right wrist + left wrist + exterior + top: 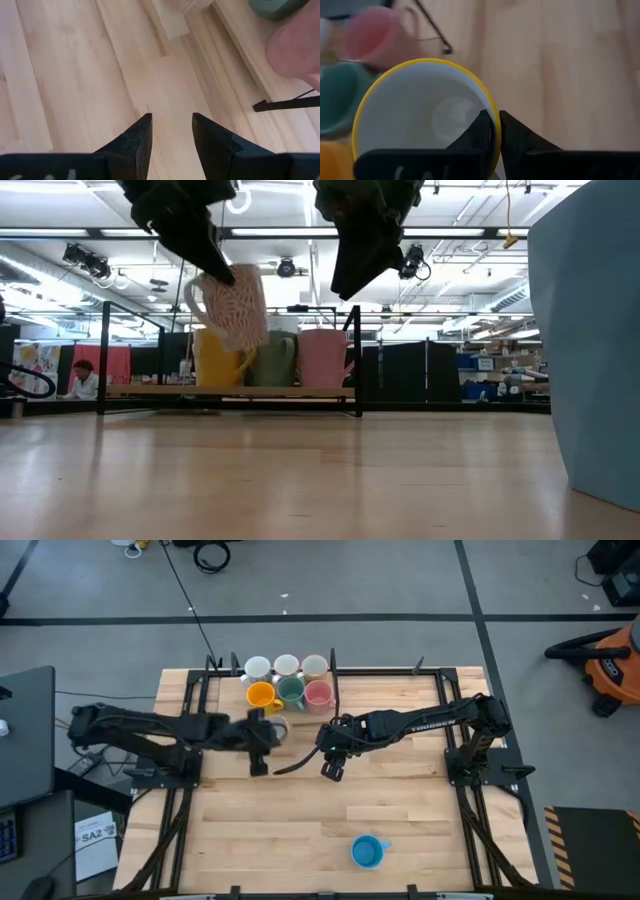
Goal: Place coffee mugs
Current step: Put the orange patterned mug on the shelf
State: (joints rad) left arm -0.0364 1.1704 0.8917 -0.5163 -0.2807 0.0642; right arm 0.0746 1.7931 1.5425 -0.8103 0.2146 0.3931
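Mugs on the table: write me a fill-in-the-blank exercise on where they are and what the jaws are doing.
1. The left gripper has its jaws shut on the rim of a patterned mug whose rim is ____.
2. In the low view that mug hangs ____ the table, not touching it.
3. The right gripper holds ____, its jaws open.
4. Alone near the table's front edge stands the ____ mug.

Missing words: yellow; above; nothing; light blue

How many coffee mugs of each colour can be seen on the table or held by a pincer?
White or cream mugs: 3
Patterned cream mug with yellow rim, held by the left pincer: 1
Orange mug: 1
Green mug: 1
Pink mug: 1
Blue mug: 1
Total: 8
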